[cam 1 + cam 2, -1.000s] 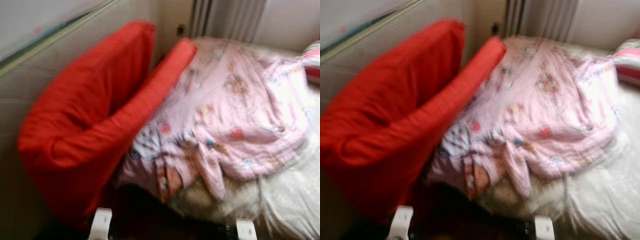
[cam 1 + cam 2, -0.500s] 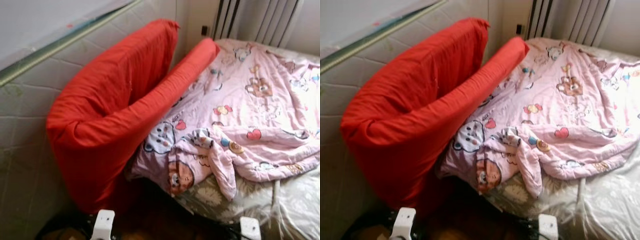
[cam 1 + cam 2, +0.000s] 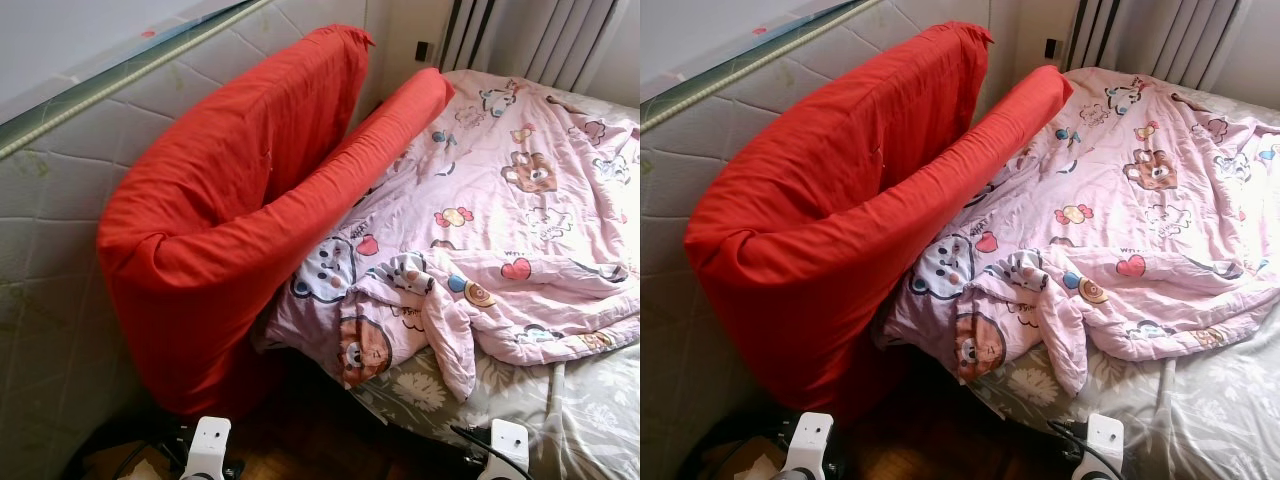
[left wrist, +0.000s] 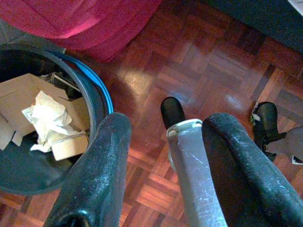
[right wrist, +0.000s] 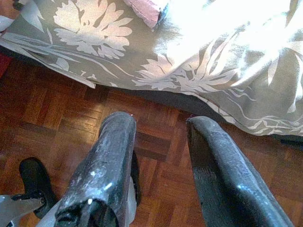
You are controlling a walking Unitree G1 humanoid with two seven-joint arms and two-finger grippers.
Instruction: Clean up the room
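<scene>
**Robot at the bed corner, both arms hanging, nothing picked up yet**

Robot stands at the near corner of a bed. Pink cartoon quilt lies rumpled across the bed, its near-left corner bunched and drooping over the mattress edge. Under it, a grey floral sheet hangs down toward the floor on the near right. On the left, a folded red mattress pad leans against an upright bare mattress by the wall; its long arm runs along the quilt's left edge, touching it. Curtains at the far end.

Left gripper hangs low over the parquet floor, fingers spread wide, empty. Just beside it on the floor: a dark bin with a blue rim, holding cardboard and crumpled paper. Right gripper also hangs low, fingers parted, empty, above the floor near the sheet's hem.

Judgement: the tidying seems at its start, with the robot sizing up the bedding. The quilt looks like the obvious target. To do it well, I'd take the bunched near corner with one gripper and a second edge point with the other, lift it clear, then draw it flat. Soft cloth slips, so pinch a fold, not a single layer. Watch that the red pad doesn't topple when the quilt's left edge is pulled.
</scene>
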